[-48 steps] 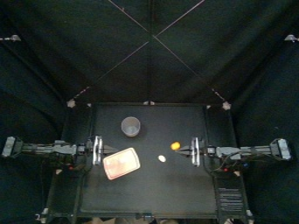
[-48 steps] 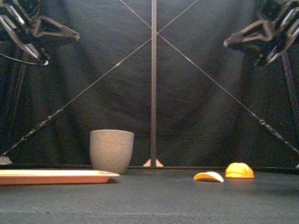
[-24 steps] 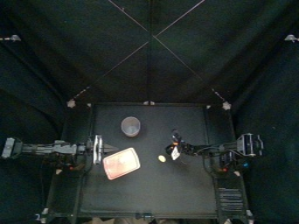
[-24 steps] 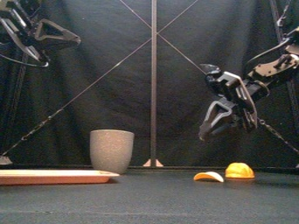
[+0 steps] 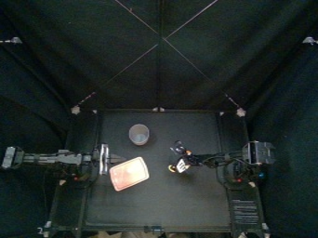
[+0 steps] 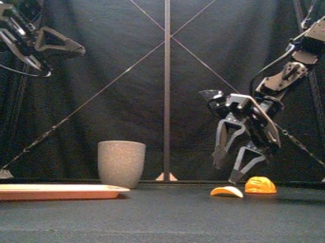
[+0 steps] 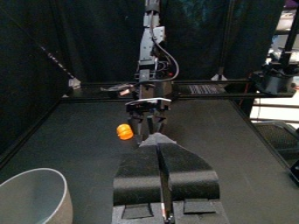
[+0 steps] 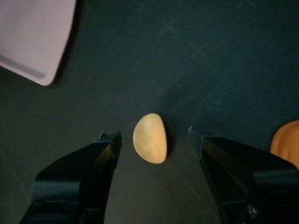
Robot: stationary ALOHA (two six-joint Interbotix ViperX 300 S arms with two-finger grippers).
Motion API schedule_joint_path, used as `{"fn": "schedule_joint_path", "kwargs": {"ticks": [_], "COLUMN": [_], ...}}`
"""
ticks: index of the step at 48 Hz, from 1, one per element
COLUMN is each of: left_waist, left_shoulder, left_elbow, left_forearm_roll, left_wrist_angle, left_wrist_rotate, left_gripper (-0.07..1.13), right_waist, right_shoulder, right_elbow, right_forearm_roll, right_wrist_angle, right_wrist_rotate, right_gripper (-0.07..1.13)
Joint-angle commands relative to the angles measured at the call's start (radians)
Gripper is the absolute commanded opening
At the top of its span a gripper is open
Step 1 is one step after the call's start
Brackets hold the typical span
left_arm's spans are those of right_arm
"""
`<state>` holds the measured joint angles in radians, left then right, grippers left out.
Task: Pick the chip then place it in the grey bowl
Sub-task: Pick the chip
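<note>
Two jaws of the right gripper [image 6: 241,175] are hanging open astride the chip [image 8: 149,138], pink tray [image 5: 129,174] at its nine o'clock; left gripper [image 7: 159,142] sitting closed.

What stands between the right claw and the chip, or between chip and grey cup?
Nothing visible. The open right claw hangs over the chip; orange toy and pink tray lie off the line to the grey cup.
</note>
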<state>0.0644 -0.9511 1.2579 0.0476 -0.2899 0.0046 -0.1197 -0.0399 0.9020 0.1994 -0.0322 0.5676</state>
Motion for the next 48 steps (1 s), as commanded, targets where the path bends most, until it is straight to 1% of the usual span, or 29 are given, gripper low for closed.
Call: {"fn": "schedule_joint_path", "kwargs": {"ticks": [1,10,23,33,38,48], "left_waist": [0.006,0.008,0.009,0.009,0.009,0.009], "left_shoulder": [0.005,0.005,0.005,0.005,0.005,0.005], "left_elbow": [-0.009,-0.008,-0.006,0.003,0.006,0.011], "left_forearm_roll": [0.0,0.0,0.0,-0.003,-0.003,-0.003], "left_wrist_angle": [-0.008,-0.008,-0.008,-0.011,-0.011,-0.009], "left_wrist_rotate": [0.002,0.0,0.002,0.0,-0.002,-0.003], "left_gripper": [0.05,0.05,0.05,0.05,0.05,0.05], "right_waist": [0.006,0.025,0.087,0.095,0.094,0.089], "right_shoulder": [0.008,0.058,0.089,0.089,0.089,0.091], "right_elbow": [-0.025,-0.046,-0.08,-0.08,-0.081,-0.089], "right_forearm_roll": [0.006,0.017,0.018,0.044,0.044,0.044], "right_wrist_angle": [0.006,0.011,0.017,0.063,0.061,0.061], "right_wrist_rotate": [0.003,0.003,0.003,0.002,0.002,0.002], "right_gripper": [0.95,0.94,0.94,0.92,0.87,0.64]}}
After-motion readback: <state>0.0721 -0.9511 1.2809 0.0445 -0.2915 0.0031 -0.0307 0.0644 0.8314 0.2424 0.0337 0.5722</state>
